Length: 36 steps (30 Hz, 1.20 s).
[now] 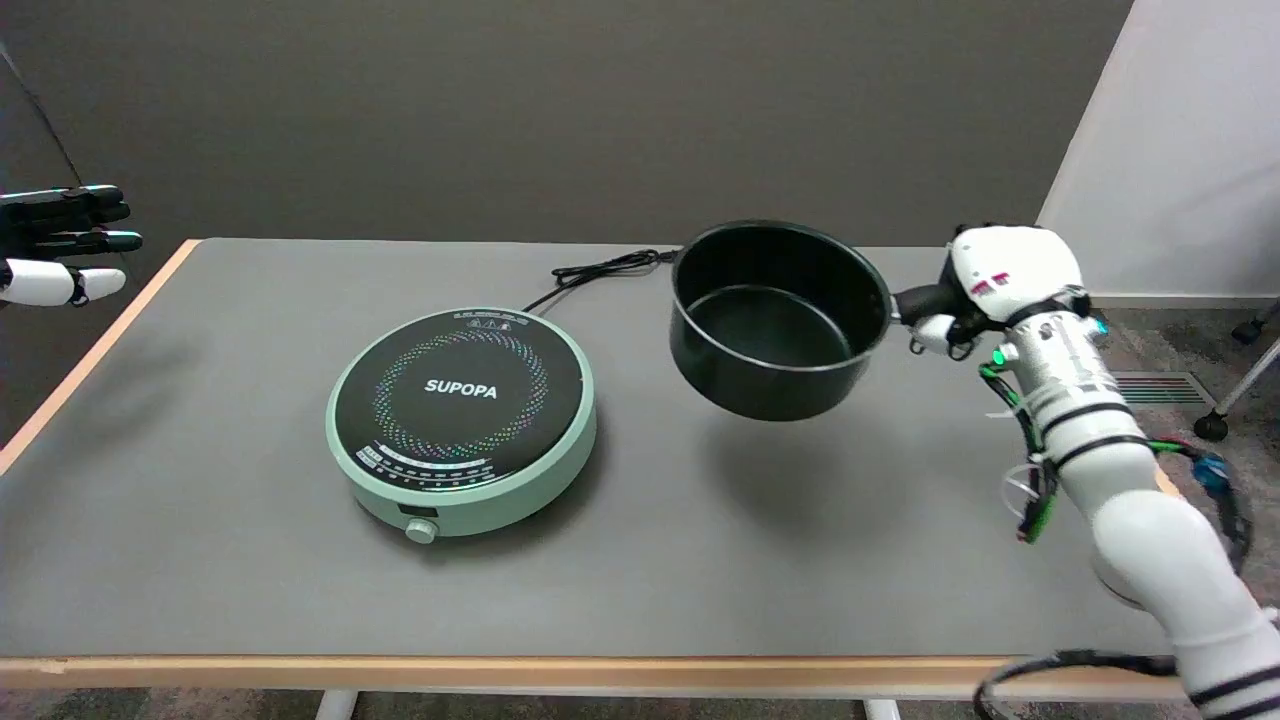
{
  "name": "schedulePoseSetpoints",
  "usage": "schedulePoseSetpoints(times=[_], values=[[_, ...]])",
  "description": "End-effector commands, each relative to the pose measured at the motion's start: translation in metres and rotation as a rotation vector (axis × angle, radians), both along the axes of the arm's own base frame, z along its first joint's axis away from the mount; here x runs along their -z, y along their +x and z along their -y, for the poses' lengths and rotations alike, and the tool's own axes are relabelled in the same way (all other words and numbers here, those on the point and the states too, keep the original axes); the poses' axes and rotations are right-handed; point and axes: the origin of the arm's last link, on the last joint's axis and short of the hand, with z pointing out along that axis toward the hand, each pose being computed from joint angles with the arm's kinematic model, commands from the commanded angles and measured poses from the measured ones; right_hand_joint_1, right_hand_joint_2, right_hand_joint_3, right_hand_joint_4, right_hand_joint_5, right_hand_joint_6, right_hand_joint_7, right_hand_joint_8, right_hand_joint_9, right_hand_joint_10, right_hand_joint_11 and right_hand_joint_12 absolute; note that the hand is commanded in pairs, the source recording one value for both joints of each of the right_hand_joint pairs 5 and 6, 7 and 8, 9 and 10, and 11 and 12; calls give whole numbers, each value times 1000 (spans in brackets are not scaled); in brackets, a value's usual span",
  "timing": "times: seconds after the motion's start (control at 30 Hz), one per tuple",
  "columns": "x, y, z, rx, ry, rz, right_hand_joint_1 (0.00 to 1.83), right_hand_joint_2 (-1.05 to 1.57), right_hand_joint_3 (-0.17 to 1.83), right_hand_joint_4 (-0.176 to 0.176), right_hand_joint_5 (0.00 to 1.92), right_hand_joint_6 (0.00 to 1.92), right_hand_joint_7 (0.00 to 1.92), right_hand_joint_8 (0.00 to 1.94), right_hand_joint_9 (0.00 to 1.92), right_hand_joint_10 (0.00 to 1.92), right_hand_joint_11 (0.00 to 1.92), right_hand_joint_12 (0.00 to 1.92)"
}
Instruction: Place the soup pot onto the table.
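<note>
A black soup pot (778, 320) hangs in the air over the right half of the grey table (200, 560), its shadow on the tabletop below it. The pot is empty and tilts slightly toward the camera. My right hand (985, 285) grips the pot's short black handle (918, 302) at the pot's right side, fingers wrapped around it. The pot is to the right of the cooker and apart from it.
A mint-green induction cooker (462, 420) marked SUPOPA sits left of centre, its black cord (600, 270) running back toward the pot. My idle left hand (60, 245) hovers at the upper left. Chair casters (1215, 425) stand on the floor at right.
</note>
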Motion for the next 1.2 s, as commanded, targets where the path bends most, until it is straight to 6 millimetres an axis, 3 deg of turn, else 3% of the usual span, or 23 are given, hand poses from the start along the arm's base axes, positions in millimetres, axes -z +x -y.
schedulePoseSetpoints(times=[0.03, 0.2, 0.33, 0.47, 0.7, 1.2], values=[[-40, -1, -68, 15, -66, 29, 800, 1081, 794, -20, 1920, 1920, 1920, 1920, 1920, 1920, 1920, 1920], [-57, -8, -79, 21, -132, 12, 800, 1074, 797, -20, 1920, 1920, 1920, 1920, 1920, 1920, 1920, 1920], [-75, -26, -85, 70, -188, 18, 800, 1070, 796, -20, 1920, 1920, 1920, 1920, 1920, 1920, 1920, 1920], [-79, -32, -88, 78, -209, 17, 801, 1067, 796, -20, 1920, 1920, 1920, 1920, 1920, 1920, 1920, 1920], [-70, -38, -94, 102, -206, -105, 798, 1052, 806, -20, 1920, 1920, 1920, 1920, 1920, 1920, 1920, 1920], [-58, -63, -117, 83, -225, -38, 798, 1033, 811, -20, 1920, 1920, 1920, 1920, 1920, 1920, 1920, 1920]])
